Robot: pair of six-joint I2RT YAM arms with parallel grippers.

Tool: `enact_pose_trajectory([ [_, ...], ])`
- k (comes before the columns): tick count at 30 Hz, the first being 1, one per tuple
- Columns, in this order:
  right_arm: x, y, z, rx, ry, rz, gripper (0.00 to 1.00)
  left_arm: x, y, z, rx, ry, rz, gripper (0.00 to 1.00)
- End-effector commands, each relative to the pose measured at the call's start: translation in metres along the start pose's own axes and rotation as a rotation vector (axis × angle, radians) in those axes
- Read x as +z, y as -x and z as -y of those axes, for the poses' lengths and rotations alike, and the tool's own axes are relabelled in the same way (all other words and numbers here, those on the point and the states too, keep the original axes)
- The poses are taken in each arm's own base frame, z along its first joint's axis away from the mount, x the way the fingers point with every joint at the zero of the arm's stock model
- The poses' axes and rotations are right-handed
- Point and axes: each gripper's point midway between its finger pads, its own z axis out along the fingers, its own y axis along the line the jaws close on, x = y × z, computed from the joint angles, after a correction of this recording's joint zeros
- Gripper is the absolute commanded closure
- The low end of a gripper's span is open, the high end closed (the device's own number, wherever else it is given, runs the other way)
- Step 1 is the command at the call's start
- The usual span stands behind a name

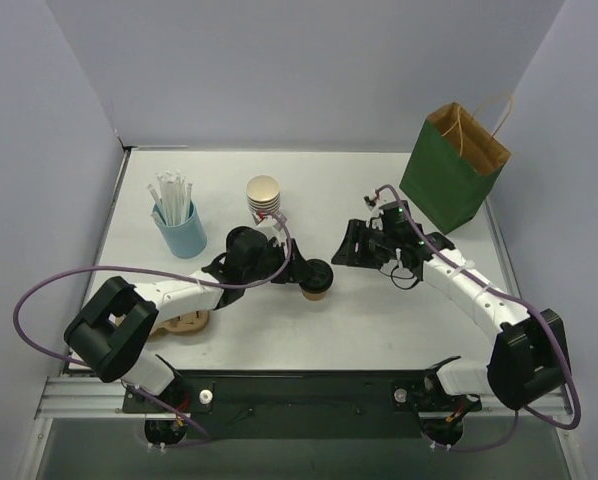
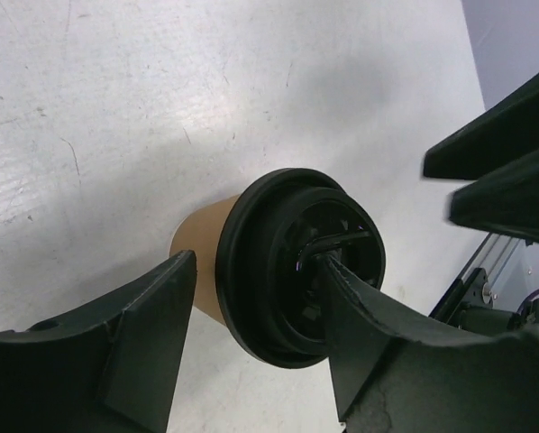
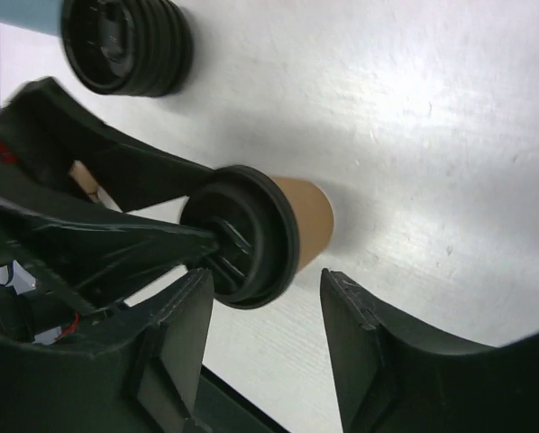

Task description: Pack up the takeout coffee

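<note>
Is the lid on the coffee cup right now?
On. The black lid caps the brown cup in both wrist views, rim around its mouth. Whether it is fully pressed down, cannot tell.

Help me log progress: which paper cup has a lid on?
The lone cup at the left gripper, mid-table, capped in black; the stacked cups farther back are open-topped.

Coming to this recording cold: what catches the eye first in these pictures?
The lidded coffee cup stands at the table's centre. The left gripper is at its lid with open jaws, and the right gripper, also open, faces it from the right. Next comes the green bag, standing open at the back right.
</note>
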Motion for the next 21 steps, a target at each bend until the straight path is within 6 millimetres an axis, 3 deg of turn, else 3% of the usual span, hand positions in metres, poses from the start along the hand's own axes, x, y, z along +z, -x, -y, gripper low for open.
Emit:
enact_pose_trajectory([
  [1, -0.025, 0.015, -0.019, -0.132, -0.009, 0.043, 0.46, -0.008, 0.008, 0.013, 0.027, 0.026, -0.080, 0.30],
  [7, -0.020, 0.006, -0.027, -0.230, -0.039, 0.033, 0.34, -0.011, 0.059, 0.044, 0.038, -0.037, -0.027, 0.26],
  [11, -0.018, 0.009, -0.037, -0.280, -0.082, 0.056, 0.23, -0.023, 0.093, 0.042, 0.026, -0.044, 0.013, 0.24],
  [15, -0.012, 0.012, -0.045, -0.341, -0.149, 0.066, 0.19, -0.052, 0.119, -0.001, 0.023, 0.119, 0.057, 0.21],
  [18, -0.003, 0.007, -0.046, -0.381, -0.192, 0.038, 0.18, -0.080, 0.129, -0.031, 0.044, 0.260, 0.095, 0.18],
  [21, 0.006, 0.004, -0.052, -0.430, -0.231, 0.019, 0.18, -0.111, 0.127, -0.057, 0.051, 0.395, 0.124, 0.15],
])
